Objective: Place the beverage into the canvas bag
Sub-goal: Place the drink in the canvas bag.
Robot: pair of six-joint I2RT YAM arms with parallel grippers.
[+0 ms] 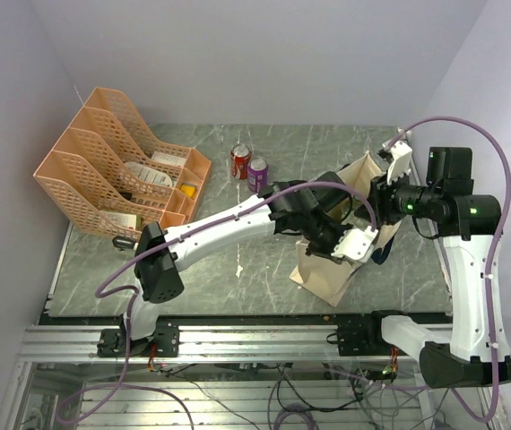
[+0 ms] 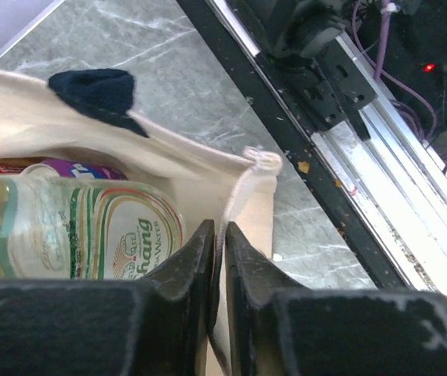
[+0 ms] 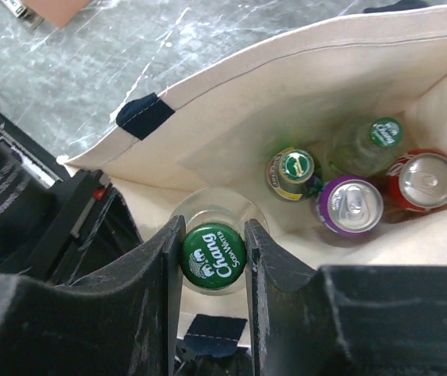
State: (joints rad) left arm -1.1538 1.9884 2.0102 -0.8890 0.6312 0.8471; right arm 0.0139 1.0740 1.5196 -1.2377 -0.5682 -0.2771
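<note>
Pinching bag [image 1: 323,273] rim, right of centre, with left gripper [image 2: 217,235] closed almost fully on cloth to hold mouth open; clamping bottle [image 3: 212,257] by cap in right gripper [image 3: 212,235], upright over mouth, likely for lowering.

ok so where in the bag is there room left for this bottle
Bare cloth at the canvas bag end under the held bottle, by the navy strap. The other end is crowded: small bottle, clear bottle, purple can, red can.
</note>
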